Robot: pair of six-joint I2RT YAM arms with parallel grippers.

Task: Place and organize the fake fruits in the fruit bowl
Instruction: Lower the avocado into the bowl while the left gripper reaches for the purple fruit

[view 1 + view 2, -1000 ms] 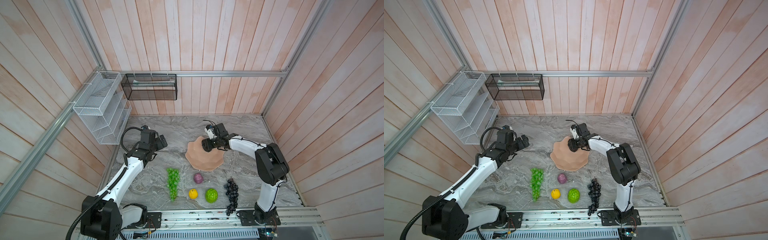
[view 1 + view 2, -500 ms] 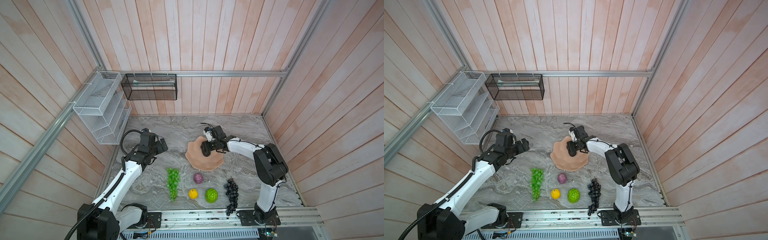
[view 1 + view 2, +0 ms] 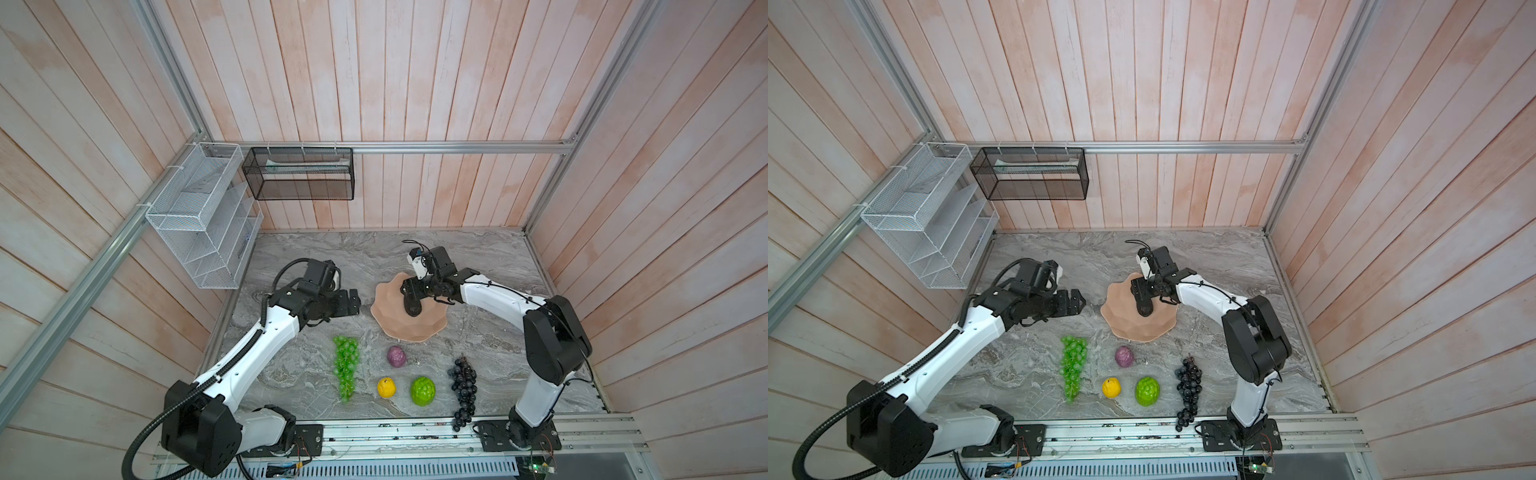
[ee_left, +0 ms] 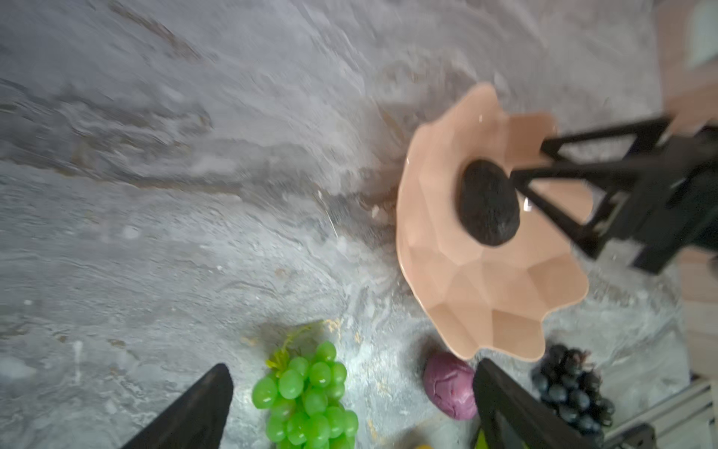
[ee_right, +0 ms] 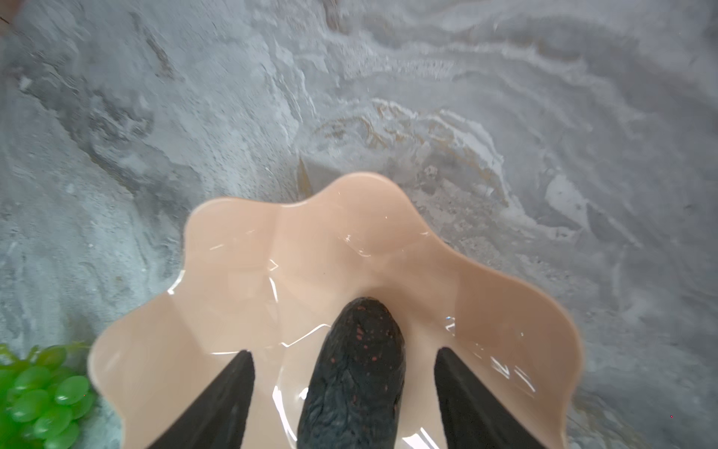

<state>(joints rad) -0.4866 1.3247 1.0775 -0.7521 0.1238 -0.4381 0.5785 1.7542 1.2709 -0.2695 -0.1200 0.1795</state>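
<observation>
My right gripper [image 5: 342, 352] has just opened, its jaws standing clear on either side of the avocado [image 5: 355, 381], which now rests inside the pink bowl [image 5: 272, 233]. My left gripper [image 4: 349, 365] hangs wide and empty near the bowl. One piece is placed; five other fruits [image 3: 423, 390] wait on the surface [image 3: 299, 374].

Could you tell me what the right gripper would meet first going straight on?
Probably the avocado, lying in the fruit bowl between the open fingers of the right gripper; depth is unclear.

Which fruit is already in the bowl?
The black avocado: it alone lies inside the pink bowl, not out on the table.
</observation>
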